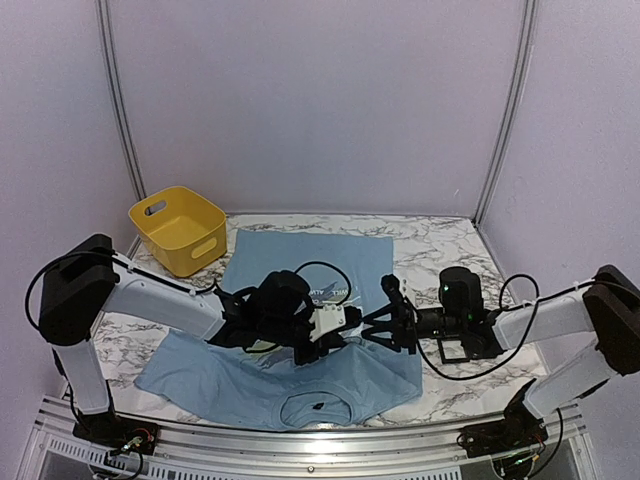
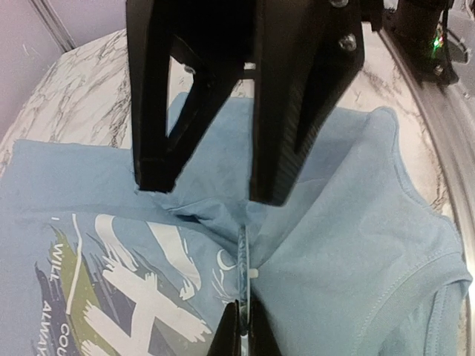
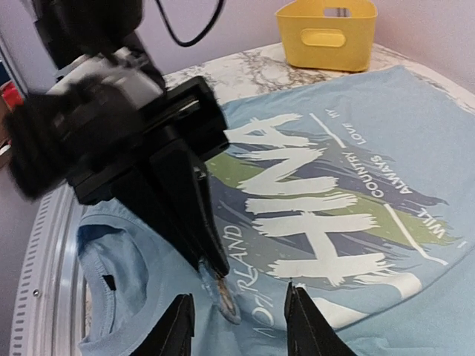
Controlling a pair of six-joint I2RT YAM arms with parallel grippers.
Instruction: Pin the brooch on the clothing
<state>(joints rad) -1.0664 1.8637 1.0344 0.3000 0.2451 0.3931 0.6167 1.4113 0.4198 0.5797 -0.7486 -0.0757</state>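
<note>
The light blue T-shirt (image 1: pixel 300 262) lies flat on the marble table, with its collar toward the arms. Its white "CHINA" print shows in the right wrist view (image 3: pixel 312 193). My left gripper (image 2: pixel 243 311) is shut on the brooch (image 2: pixel 243 259), a thin disc seen edge-on, pressed into a raised fold of the shirt (image 2: pixel 356 245) below the print. In the right wrist view the left gripper (image 3: pixel 211 259) holds the brooch (image 3: pixel 221 295) against the cloth. My right gripper (image 3: pixel 237 311) is open, with one finger on each side of the brooch, close above the shirt. In the top view the left gripper (image 1: pixel 345 322) and right gripper (image 1: pixel 372 328) meet tip to tip.
A yellow plastic basket (image 1: pixel 178 230) stands at the back left, beside the shirt's hem, and also shows in the right wrist view (image 3: pixel 326 33). The shirt's collar (image 1: pixel 315 407) lies near the table's front metal rail (image 1: pixel 300 445). Cables hang from both wrists.
</note>
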